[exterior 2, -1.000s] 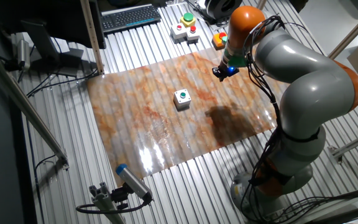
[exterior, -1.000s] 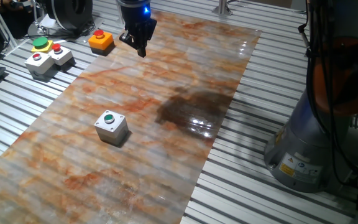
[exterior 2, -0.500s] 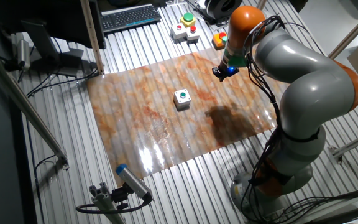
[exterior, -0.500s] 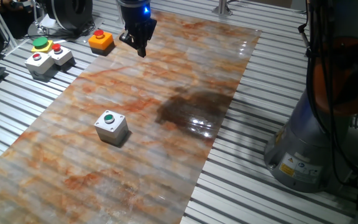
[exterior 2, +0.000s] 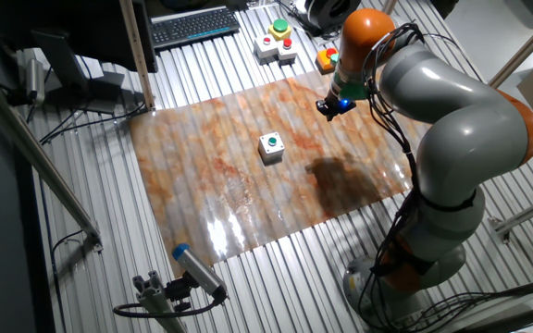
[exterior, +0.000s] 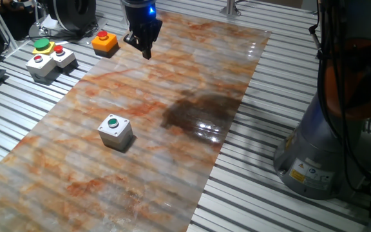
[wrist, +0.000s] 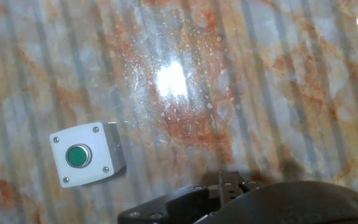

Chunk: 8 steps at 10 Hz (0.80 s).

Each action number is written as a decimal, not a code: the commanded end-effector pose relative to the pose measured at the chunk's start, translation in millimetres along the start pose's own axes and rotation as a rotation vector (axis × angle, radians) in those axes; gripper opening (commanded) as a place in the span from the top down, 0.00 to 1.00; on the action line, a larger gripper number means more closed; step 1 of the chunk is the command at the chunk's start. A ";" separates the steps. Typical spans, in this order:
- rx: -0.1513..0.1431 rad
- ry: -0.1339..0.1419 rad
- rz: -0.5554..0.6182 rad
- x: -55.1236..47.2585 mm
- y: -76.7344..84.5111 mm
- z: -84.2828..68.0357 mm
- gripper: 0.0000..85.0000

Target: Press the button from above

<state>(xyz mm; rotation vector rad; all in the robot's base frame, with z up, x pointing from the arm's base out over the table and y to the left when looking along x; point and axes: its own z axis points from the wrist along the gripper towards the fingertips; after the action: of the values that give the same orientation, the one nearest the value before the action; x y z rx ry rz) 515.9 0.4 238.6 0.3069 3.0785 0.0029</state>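
The button (exterior: 113,122) is a small green cap with a dark ring on a light-grey square box, standing on the marbled mat (exterior: 172,161) toward its near left. The other fixed view shows the button (exterior 2: 270,141) near the mat's middle. My gripper (exterior: 147,53) hangs above the far end of the mat, well away from the box and high over the surface; it also appears in the other fixed view (exterior 2: 327,109). In the hand view the button (wrist: 76,155) lies at the lower left, off to the side of the gripper (wrist: 232,183). No view shows a gap or contact between the fingertips.
Beyond the mat's far left corner stand an orange box with a red button (exterior: 104,42) and grey boxes with red buttons (exterior: 47,61). A dark patch (exterior: 198,113) marks the mat. The robot base (exterior: 314,154) is at right, a keyboard (exterior 2: 194,23) at the back.
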 end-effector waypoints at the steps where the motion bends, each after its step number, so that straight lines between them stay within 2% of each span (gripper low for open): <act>1: 0.000 0.000 0.000 0.0 0.0 0.0 1.00; 8: 0.002 0.000 0.002 -0.2 2.3 0.2 1.00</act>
<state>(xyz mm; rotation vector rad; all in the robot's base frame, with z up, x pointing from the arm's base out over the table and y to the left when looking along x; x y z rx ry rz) 516.6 2.9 238.4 0.3093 3.0785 0.0005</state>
